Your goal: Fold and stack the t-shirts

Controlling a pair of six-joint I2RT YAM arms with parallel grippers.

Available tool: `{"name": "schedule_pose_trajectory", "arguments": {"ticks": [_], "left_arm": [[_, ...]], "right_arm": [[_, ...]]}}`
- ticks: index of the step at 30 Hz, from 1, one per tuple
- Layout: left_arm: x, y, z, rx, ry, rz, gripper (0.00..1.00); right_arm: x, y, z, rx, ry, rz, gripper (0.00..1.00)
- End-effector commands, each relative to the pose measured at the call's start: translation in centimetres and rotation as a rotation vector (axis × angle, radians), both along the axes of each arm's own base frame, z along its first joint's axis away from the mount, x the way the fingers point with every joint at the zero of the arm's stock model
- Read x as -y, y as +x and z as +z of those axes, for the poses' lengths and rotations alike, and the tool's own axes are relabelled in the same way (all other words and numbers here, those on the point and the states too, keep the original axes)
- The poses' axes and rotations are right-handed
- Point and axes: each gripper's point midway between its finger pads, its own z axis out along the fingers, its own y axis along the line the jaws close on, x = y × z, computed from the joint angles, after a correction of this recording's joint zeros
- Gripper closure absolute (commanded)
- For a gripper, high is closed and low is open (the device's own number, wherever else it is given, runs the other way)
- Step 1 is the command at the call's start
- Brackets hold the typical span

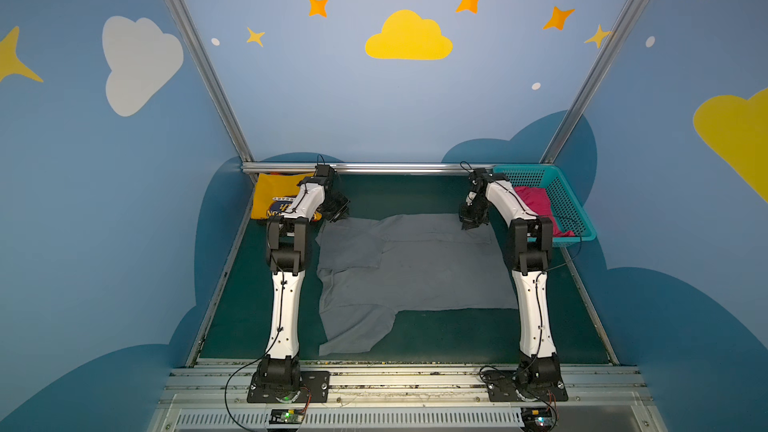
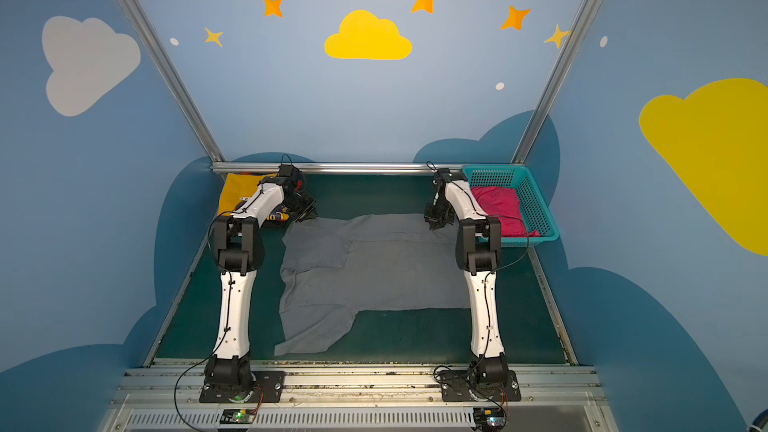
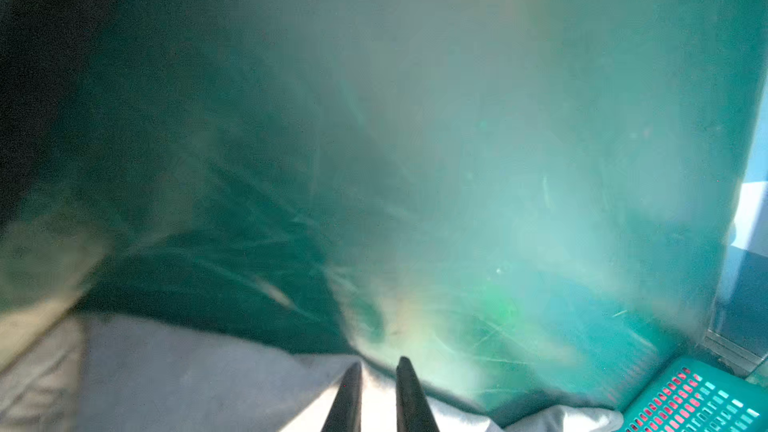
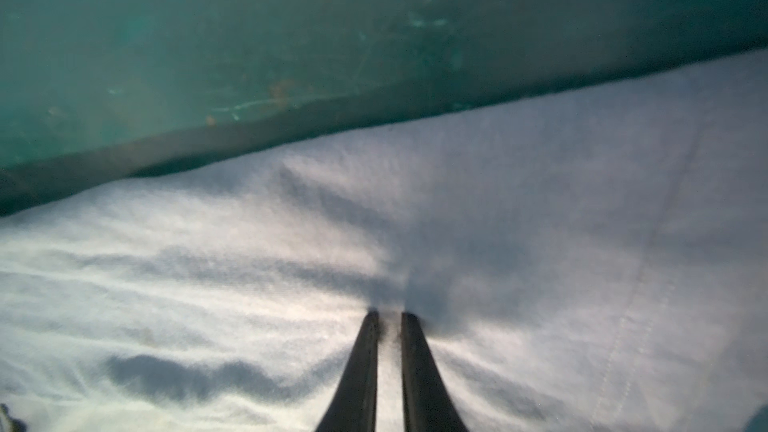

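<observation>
- 2 arms stand on a metal rail (image 1: 395,371) (image 2: 353,371) at the near edge and reach away over the green mat (image 1: 457,334) (image 2: 415,334).
- The grey tee (image 1: 407,268) (image 2: 374,272) lies spread flat in the middle of the mat, between the arms.
- On its left side, 1 flap juts toward the near edge. Farther back, a folded layer rests on top of the body.
- The left gripper (image 1: 337,211) (image 2: 305,211) sits low at the grey tee's far left corner.
- In the left wrist view its tips (image 3: 378,367) stand nearly together with the pale cloth edge (image 3: 187,367) between them, so it is clamped on the grey tee.
- The right gripper (image 1: 471,222) (image 2: 436,222) sits low on the tee's far edge toward the right.
- In the right wrist view its tips (image 4: 390,315) are pressed close together into the cloth (image 4: 498,222), and creases fan out from them. It is pinching the grey tee just inside the edge that meets the mat (image 4: 208,35).
- The yellow tee (image 1: 270,197) (image 2: 232,197) lies folded in the far left corner, and the left arm hides part of it. Only part of its navy print shows.
- The teal basket (image 1: 561,197) (image 2: 536,201) (image 3: 698,401) stands in the far right corner against the back rail.
- The pink tee (image 1: 532,201) (image 2: 498,205) lies inside the basket, and the right arm crosses in front of it.
</observation>
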Motion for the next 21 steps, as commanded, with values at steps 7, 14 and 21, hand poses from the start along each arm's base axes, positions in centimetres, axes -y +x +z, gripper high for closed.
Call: {"name": "schedule_pose_trajectory", "arguments": {"ticks": [7,14,21], "left_arm": [[-0.1,-2.1,-2.6,-0.060,0.054,-0.031,0.79],[2.1,-1.4,6.1,0.121,0.077,-0.102,0.68],[1.7,-5.0,15.0,0.274,0.174,-0.115,0.53]], "right_arm": [[-1.8,0.1,0.7,0.038,0.110,0.039,0.79],[-4.0,0.1,8.0,0.201,0.213,0.091,0.73],[-4.6,-3.1,13.5,0.313,0.249,0.134,0.71]]}}
